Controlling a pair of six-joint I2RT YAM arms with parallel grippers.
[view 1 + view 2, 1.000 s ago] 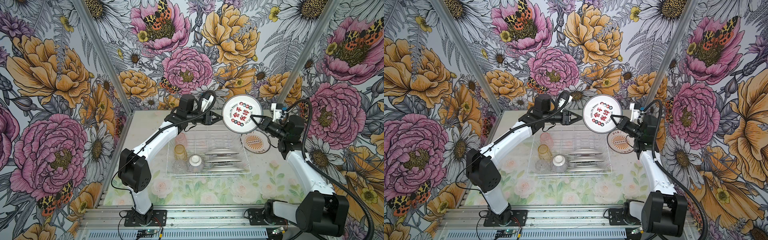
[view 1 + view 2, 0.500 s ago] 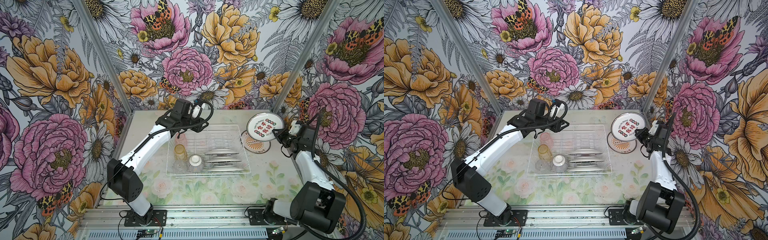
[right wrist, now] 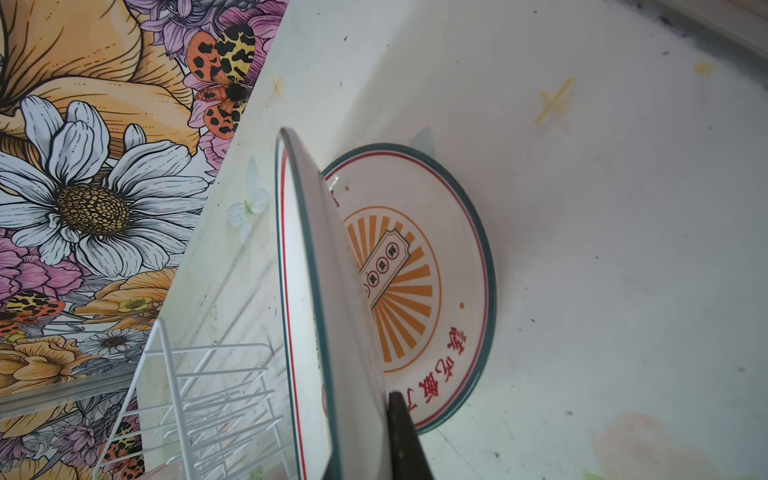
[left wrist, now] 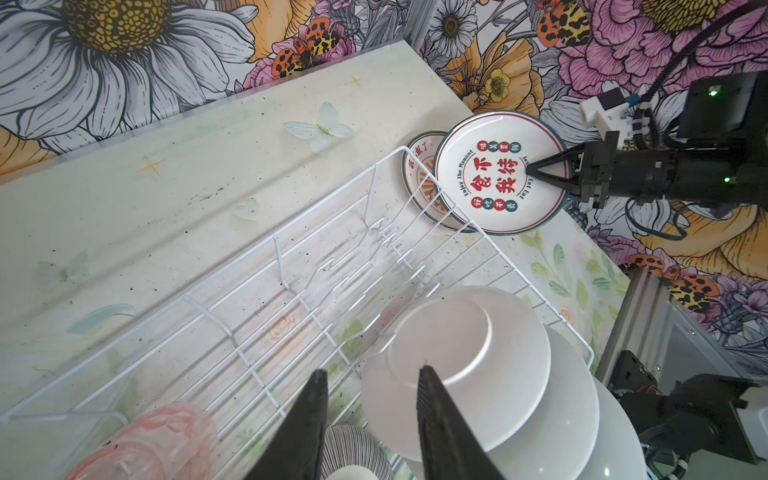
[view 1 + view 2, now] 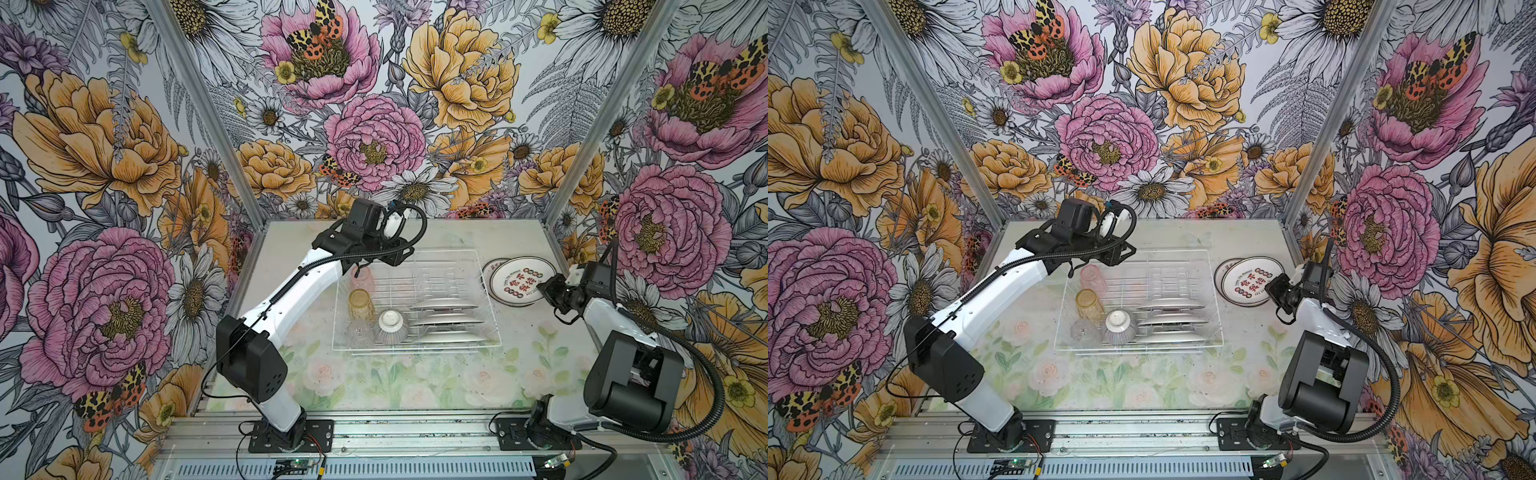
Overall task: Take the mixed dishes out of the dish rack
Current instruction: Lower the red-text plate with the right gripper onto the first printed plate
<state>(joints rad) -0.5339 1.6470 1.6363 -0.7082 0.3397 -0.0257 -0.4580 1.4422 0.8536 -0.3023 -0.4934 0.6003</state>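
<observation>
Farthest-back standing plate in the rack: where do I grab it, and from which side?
Pinch its top rim, coming straight down from above, one finger on each face. The plate stands on edge in the dish rack, so only the upper rim is free, and another plate stands close beside it. The open left claw hangs above the rack, aimed at it.

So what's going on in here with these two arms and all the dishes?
Two robot arms are emptying a dish rack. The right gripper pinches a printed plate by its rim, tilted over another plate lying on the table beside the rack. The left gripper hovers open and empty above the rack, which holds three plates, an upturned bowl and three tumblers.
</observation>
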